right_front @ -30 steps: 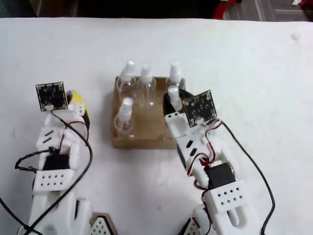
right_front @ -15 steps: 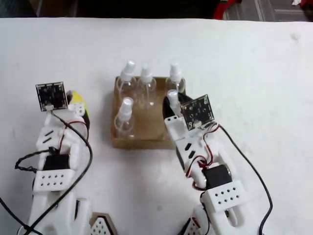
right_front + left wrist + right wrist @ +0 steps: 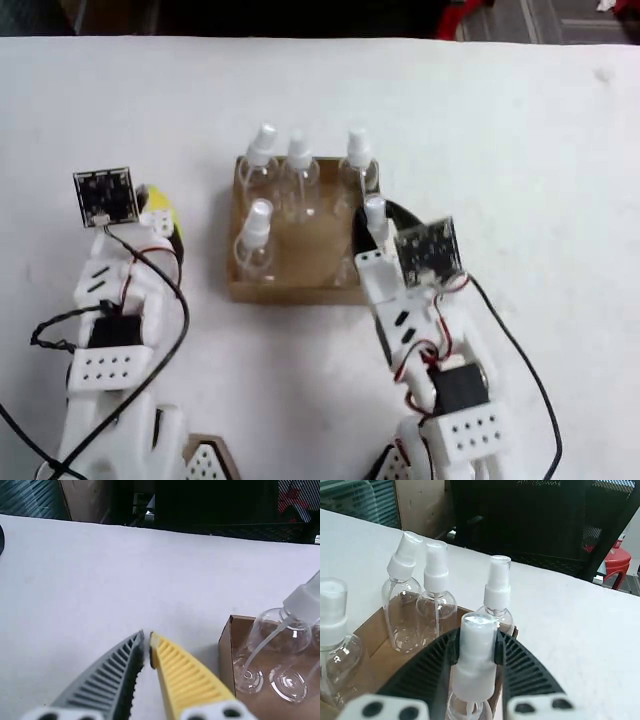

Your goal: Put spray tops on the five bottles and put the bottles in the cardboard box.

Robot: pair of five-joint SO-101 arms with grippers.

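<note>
Plain white tabletop (image 3: 520, 130). Brown cardboard box (image 3: 290, 292), no pattern. Every bottle (image 3: 300, 195) is clear, see-through plastic. The spray tops (image 3: 264, 140) are white, and the thin tubes inside are see-through. The left tool (image 3: 147, 642) is two-tone, with a grey finger (image 3: 107, 677) and a yellow finger (image 3: 187, 680), both ribbed on the inner face. The right tool (image 3: 476, 645) has black fingers (image 3: 530, 675), ribbed too, white at the base. White arms (image 3: 110, 340) with black motor blocks; wires (image 3: 186, 300) are black, some red on both arms. Camera boards (image 3: 105, 195) are dark with pale specks.
</note>
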